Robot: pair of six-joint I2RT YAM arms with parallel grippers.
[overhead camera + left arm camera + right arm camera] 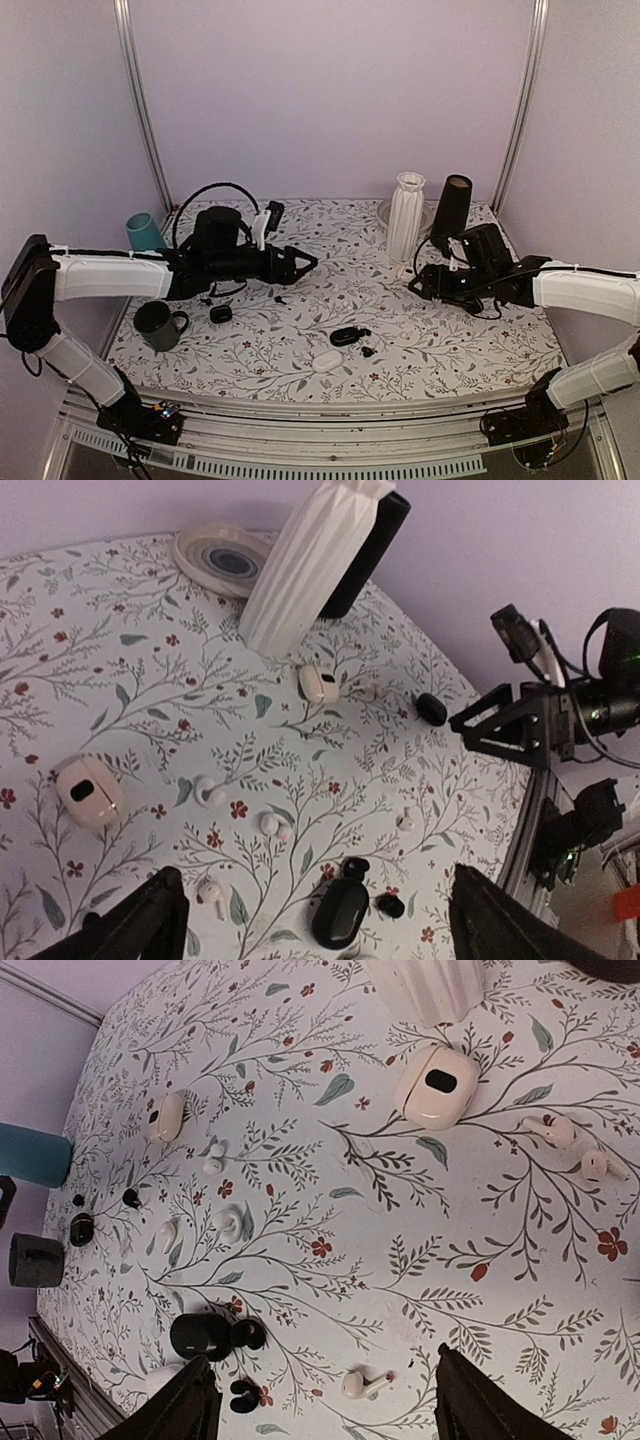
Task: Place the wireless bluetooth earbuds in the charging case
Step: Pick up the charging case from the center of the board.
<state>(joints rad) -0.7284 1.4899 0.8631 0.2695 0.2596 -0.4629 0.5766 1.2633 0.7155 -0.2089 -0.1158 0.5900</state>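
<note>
Two tiny glossy black earbuds (355,866) lie just beside the black charging case (335,913), near the front of the floral table (450,340). We judge them light, hard and slippery, best pinched across the bulb. The left gripper (308,263) and right gripper (414,281) hang spread and empty.

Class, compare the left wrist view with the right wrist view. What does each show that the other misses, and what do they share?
Only the left wrist view shows the round plate behind the vase. Only the right wrist view shows the teal cup and the dark mug. Both show the white vase, the black charging case with black earbuds lying beside it, and the flowered tabletop.
</note>
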